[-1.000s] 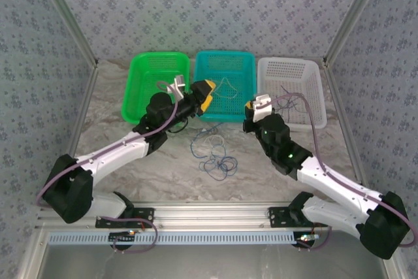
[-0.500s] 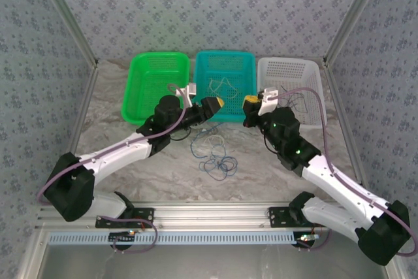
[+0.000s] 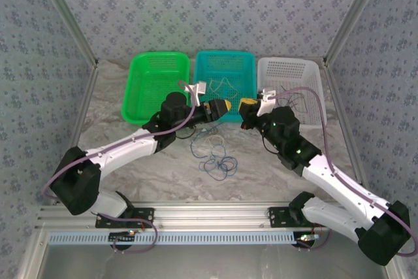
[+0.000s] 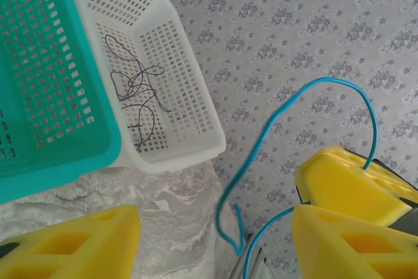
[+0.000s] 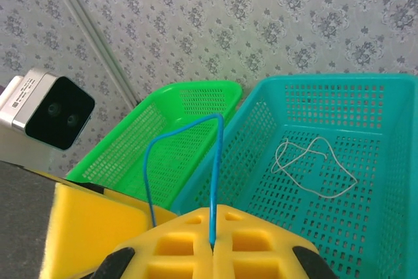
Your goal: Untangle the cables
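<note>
Right tool [image 5: 212,234] clenched on blue cable [image 5: 219,161], left tool [image 3: 226,106] released, moved closer beside it since earlier

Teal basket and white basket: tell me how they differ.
The teal basket is blue-green, the white basket plain white. The teal basket holds a looped white cable; the white basket holds a tangled dark cable. From above, the teal basket sits mid-row, the white basket at the right end. Both are rectangular, perforated plastic, side by side.
</note>
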You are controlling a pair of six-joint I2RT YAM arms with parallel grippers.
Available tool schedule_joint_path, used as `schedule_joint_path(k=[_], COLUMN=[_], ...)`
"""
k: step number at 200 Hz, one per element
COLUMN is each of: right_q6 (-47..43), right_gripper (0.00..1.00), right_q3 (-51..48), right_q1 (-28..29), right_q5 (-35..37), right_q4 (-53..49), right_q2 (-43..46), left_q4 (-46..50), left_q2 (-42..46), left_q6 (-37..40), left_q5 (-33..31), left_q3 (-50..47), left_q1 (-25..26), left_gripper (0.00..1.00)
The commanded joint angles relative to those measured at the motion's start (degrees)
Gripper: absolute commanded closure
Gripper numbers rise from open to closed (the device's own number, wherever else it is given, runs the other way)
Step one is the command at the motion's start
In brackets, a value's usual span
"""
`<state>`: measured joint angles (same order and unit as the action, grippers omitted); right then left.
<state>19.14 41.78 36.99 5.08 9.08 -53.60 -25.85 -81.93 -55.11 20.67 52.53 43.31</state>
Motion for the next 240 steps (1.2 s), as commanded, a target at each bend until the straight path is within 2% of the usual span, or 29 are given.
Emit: schedule_joint_path(k=[1, 56, 101, 130, 153, 176, 206, 240], right_q6=[2.35, 4.06, 3.52, 2.22, 0.80, -2.16, -7.48, -10.83], right_gripper=[1.00, 1.00, 1.00, 1.00, 1.00, 1.00, 1.00, 1.00], right_q3=[2.39, 3.76, 8.88, 12.05, 13.96, 16.15, 18.65, 21.11], right_q1=[-0.22, -0.43, -0.88, -1.13, -0.97, -0.02, 0.01, -0.67], right_q5=[-2.02, -5.14, -11.03, -18.46, -26.73, -30.49, -34.46, -34.14], right_q4=[-0.41, -7.38, -22.60, -31.46, -36.59, -41.29, -49.04, -55.08], right_q2=[1.02, 3.59, 3.00, 0.33, -3.70, -7.41, -10.91, -12.99], left_q4=[-1.29, 7.22, 28.63, 39.84, 48.79, 57.85, 65.56, 69.78], left_q2=[-0.43, 0.86, 4.47, 5.11, 4.17, 2.56, 1.95, 2.74], left_q6=[2.47, 9.45, 27.70, 38.16, 46.13, 54.36, 63.21, 70.04], left_q5=[1.18, 1.16, -4.11, -7.05, -7.06, -7.64, -13.96, -23.09], left_q3=[2.55, 3.99, 8.35, 12.22, 17.11, 22.04, 24.10, 23.89], left_q1=[0.29, -0.30, -0.96, -1.38, -1.39, -1.18, -0.69, 0.68], left_gripper=[0.45, 0.77, 0.95, 0.97, 0.97, 0.97, 0.97, 0.97])
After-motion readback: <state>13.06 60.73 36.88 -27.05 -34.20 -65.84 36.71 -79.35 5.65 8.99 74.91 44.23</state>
